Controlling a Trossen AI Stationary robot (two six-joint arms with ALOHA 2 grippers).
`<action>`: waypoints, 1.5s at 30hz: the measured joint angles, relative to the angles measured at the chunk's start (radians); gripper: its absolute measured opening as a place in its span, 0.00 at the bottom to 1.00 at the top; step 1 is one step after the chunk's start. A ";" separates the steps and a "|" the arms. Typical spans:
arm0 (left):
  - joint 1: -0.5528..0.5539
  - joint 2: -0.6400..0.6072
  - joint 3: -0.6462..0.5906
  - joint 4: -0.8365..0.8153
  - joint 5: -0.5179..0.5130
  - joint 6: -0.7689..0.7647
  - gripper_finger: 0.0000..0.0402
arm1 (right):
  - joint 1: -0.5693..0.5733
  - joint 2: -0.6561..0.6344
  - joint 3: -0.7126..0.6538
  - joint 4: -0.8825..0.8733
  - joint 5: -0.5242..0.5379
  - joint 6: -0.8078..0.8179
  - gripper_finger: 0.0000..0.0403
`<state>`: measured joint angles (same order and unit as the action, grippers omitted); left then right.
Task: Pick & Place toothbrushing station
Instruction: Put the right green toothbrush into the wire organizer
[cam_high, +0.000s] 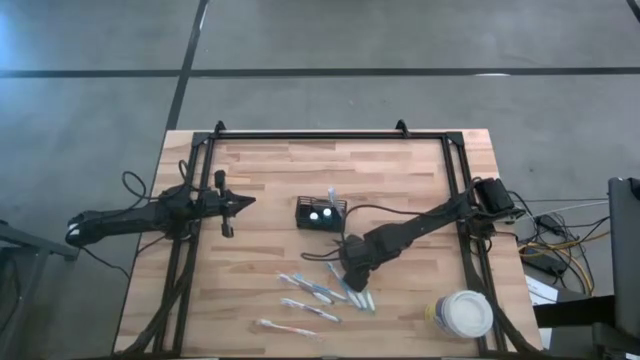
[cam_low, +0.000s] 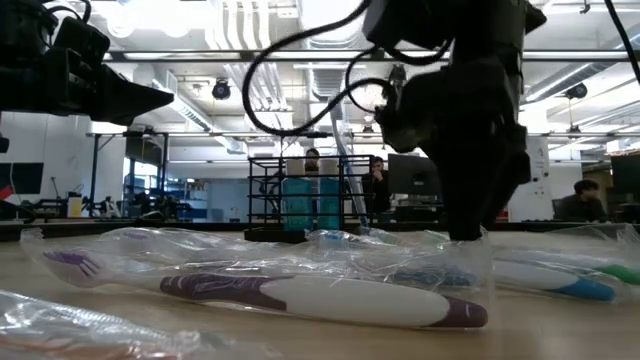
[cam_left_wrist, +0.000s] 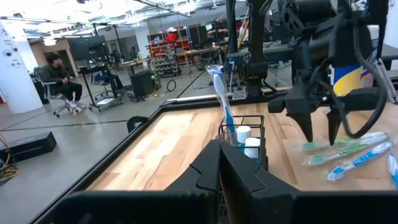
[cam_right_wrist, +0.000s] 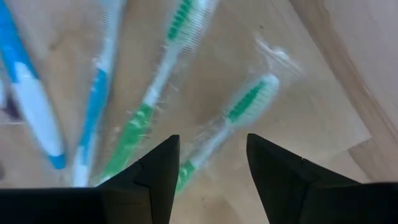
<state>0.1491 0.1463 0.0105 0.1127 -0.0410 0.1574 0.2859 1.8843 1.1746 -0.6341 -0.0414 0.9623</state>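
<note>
The wooden surface (cam_high: 270, 190) carries everything, and the toothbrushing station (cam_high: 321, 214) serves as the landmark near its middle. No brand or writing is readable anywhere.

The right arm reaches from the right edge to a spot just in front of the station, toward the surface's near edge. Its right tool (cam_high: 352, 268) hangs low over the wrapped toothbrushes, jaws parted and gripping nothing; the right wrist view shows a green-bristled toothbrush (cam_right_wrist: 239, 118) in clear wrap between the two dark fingers (cam_right_wrist: 155, 171).

The left arm waits well to the left of the station, its left tool (cam_high: 238, 204) pointing toward it, fingers drawn together and empty.

One round white tub (cam_high: 464, 314) with a yellow band stands well to the right of the station, nearer the front edge.

The station, a black mesh caddy, stands upright holding two white-capped items (cam_left_wrist: 243, 133) and one blue toothbrush (cam_left_wrist: 221, 99) poking out upright.

Several wrapped toothbrushes lie loose in front of the station (cam_high: 312, 290); the exact count is unclear.
</note>
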 joint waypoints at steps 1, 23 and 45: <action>0.000 0.000 0.000 0.000 0.000 0.000 0.03 | 0.000 0.000 -0.011 0.015 0.000 0.000 0.44; 0.000 0.000 0.000 0.001 -0.001 0.000 0.03 | -0.003 -0.025 -0.046 0.008 0.039 -0.146 0.04; 0.000 -0.002 0.003 0.204 0.026 -0.083 0.03 | -0.010 -0.572 -0.132 0.563 0.386 -0.805 0.03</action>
<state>0.1490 0.1440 0.0136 0.3169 -0.0154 0.0746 0.2756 1.3119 1.0430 -0.0713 0.3446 0.1573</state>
